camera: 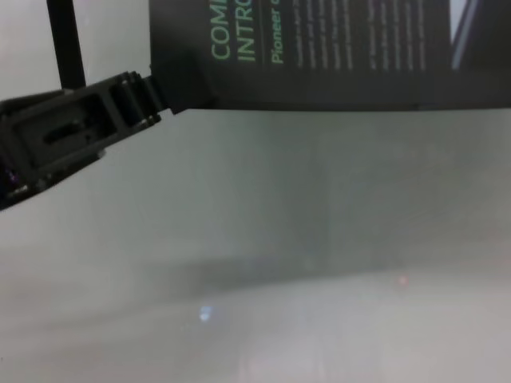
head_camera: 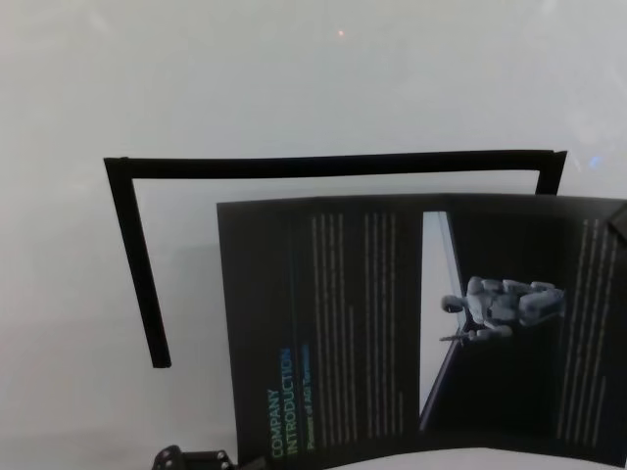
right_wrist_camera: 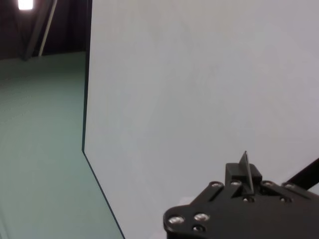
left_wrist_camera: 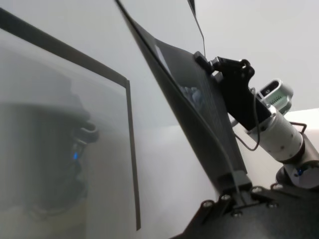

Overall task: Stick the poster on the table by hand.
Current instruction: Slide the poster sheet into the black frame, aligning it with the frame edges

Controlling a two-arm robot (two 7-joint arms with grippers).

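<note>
The poster [head_camera: 411, 323] hangs above the worktop [head_camera: 294, 88], long axis running left to right, offset right of the black tape frame [head_camera: 137, 264]. Left gripper [camera: 152, 100] pinches its near-left corner; right gripper [left_wrist_camera: 212, 63] pinches the far-right edge.

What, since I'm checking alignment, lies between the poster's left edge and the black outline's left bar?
Head view: only bare table between the poster and the left bar. Left gripper and right gripper pinch the poster's edges.
</note>
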